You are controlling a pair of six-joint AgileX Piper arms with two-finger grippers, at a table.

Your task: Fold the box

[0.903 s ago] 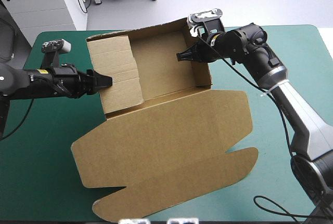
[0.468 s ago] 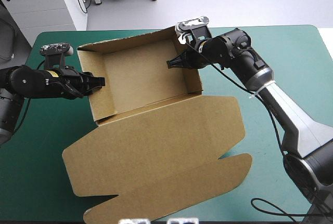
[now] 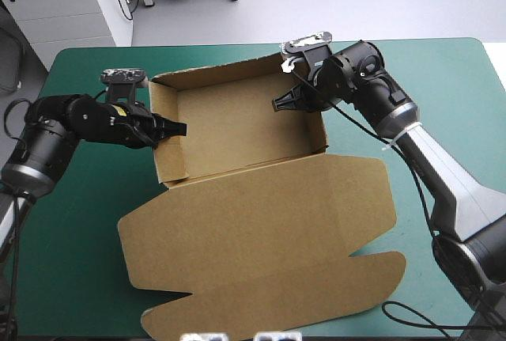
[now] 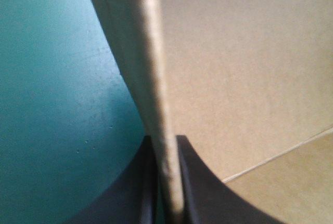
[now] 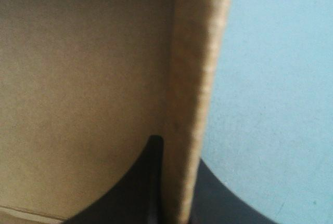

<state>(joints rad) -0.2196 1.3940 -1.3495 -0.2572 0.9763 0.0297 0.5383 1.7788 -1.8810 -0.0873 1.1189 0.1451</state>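
Observation:
The brown box (image 3: 237, 123) is held as an open tray above the back of the table, its walls raised. Its lid (image 3: 261, 238) lies flat toward the front edge. My left gripper (image 3: 172, 129) is shut on the tray's left wall. In the left wrist view the wall's edge (image 4: 156, 78) runs up between the black fingers of the left gripper (image 4: 166, 182). My right gripper (image 3: 283, 104) is shut on the right wall. In the right wrist view that wall (image 5: 195, 78) sits between the fingers of the right gripper (image 5: 177, 182), with the tray's inside (image 5: 78, 78) beside it.
The flat lid with its rounded flaps (image 3: 316, 293) covers the front middle of the table. Bare teal-green cover (image 3: 71, 222) shows to the left of the box and along the right side (image 3: 466, 104). The tray's back wall stands near the table's far edge.
The folded left panel seen earlier now stands as an upright wall. My left gripper has shut on that wall. The whole box swung to the left, then back to the right.

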